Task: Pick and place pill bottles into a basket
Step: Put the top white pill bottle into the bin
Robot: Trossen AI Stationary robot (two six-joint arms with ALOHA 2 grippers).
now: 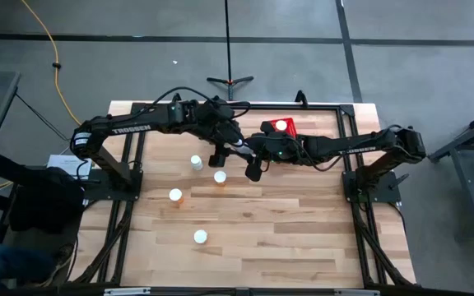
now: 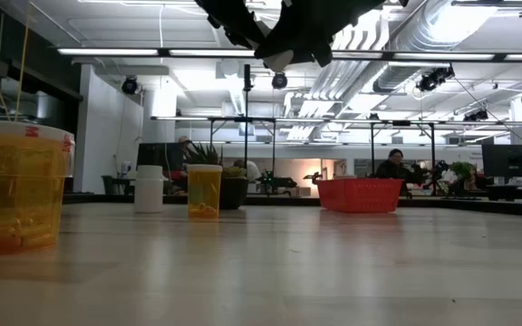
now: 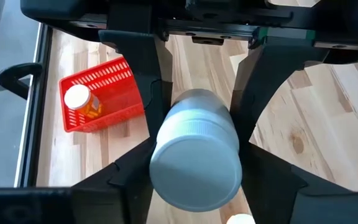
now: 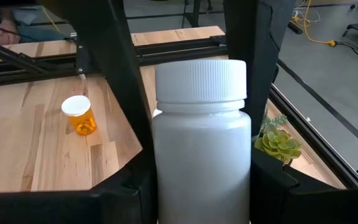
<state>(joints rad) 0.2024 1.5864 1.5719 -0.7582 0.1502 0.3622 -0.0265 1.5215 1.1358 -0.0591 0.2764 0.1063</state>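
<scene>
Left gripper (image 3: 194, 155): just beside the basket (image 1: 278, 129), fingers clamped on a white bottle (image 3: 196, 152).
Right gripper (image 4: 201, 155): also beside the basket, clamped on the same white bottle (image 4: 201, 134).
Basket: holds one pill bottle (image 3: 82, 102).
Other pill bottles (image 1: 196, 162): well apart from the basket.

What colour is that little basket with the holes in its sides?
Red; the basket shows best in the left wrist view, with one bottle inside.

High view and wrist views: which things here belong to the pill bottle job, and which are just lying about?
Job:
- red basket, one orange pill bottle inside
- four loose pill bottles on the table
- white bottle in both grippers

Lying about:
- small succulent
- yellow cable
</scene>
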